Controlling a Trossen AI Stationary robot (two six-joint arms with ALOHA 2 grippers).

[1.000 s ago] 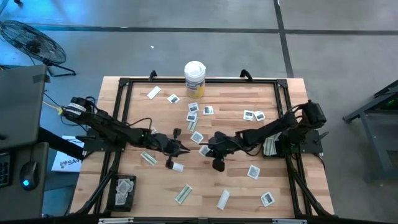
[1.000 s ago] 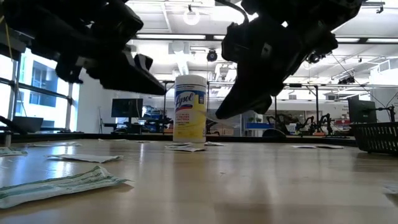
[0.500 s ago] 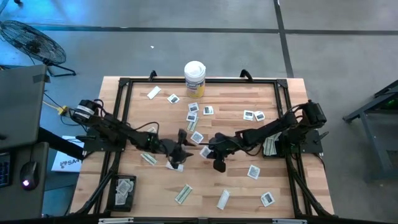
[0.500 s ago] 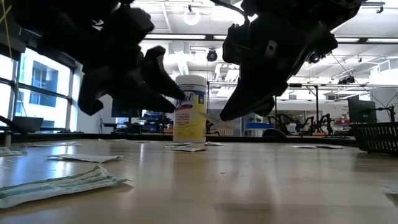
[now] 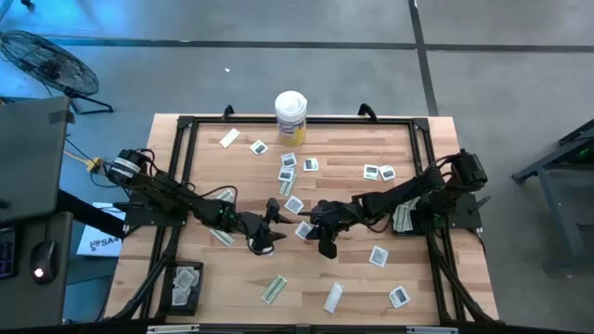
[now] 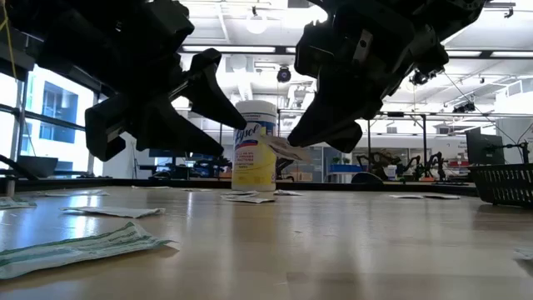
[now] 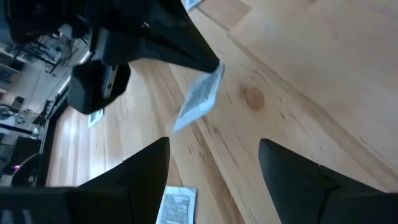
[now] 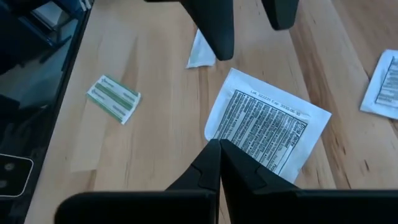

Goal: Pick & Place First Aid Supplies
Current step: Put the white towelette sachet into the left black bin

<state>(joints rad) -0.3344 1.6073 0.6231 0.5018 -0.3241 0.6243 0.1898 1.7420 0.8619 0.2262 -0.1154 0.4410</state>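
Note:
First aid supplies lie scattered flat on the wooden table (image 5: 353, 278): square white sachets (image 5: 379, 172) and oblong wrappers (image 5: 274, 289). At mid-table my right gripper (image 5: 310, 235) (image 8: 219, 144) is shut on one white printed packet (image 8: 267, 127) (image 7: 199, 99) (image 6: 291, 150). My left gripper (image 5: 269, 225) (image 7: 214, 142) (image 6: 218, 104) stands open just left of that packet, its fingers apart and touching nothing. My right gripper pinches the packet's edge near one corner (image 8: 225, 148) between its two fingertips. The fingers come slanting down from the table's right side. The packet sticks out beyond the fingertips, slightly tilted, lifted clear of the table.
A tall white canister with a yellow label (image 5: 290, 116) (image 6: 254, 146) stands at the far middle. A black basket (image 5: 167, 289) with sachets sits at the near left, a black tray (image 5: 419, 221) at the right. A black frame (image 5: 278, 122) borders the table. Oblong wrappers (image 6: 75, 246) lie near the front.
My left gripper has opened and rolled about its own axis, so its fingers now stand well apart beside the packet. It has also shifted slightly along the table. My right gripper has moved slightly, shut on the packet.

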